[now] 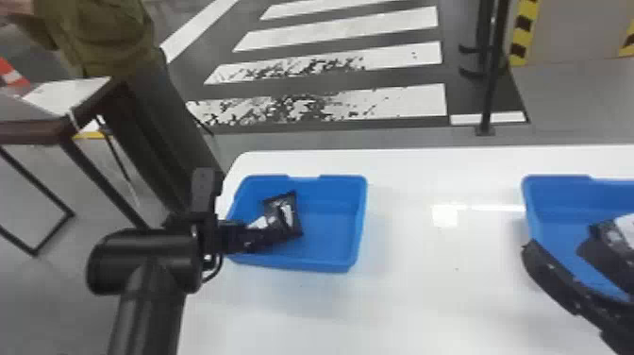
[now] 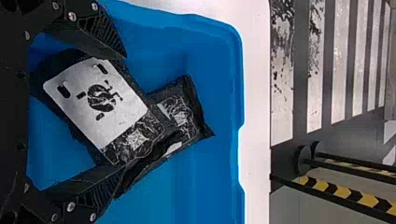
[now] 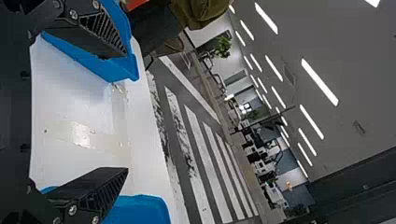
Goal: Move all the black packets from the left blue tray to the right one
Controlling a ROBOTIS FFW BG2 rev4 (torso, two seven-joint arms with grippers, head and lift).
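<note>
Over the left tray, the left claw is opened wide around the top packet; contact at 1 edge cannot be ruled out, but no firm hold is seen. The packet is laid flat, its white label faceup, and is lapped over a 2nd packet. Both are judged light and soft, wrapped in slick, crinkly film that may slide if pinched by a corner. A hold is best taken across the 2 long sides, at mid-body, with enough squeeze to firm the filling but not to split a seam. The under packet could be dragged along if caught. At the right tray, what looks like another packet is seen near the right claw, which is spread wide and empty.
</note>
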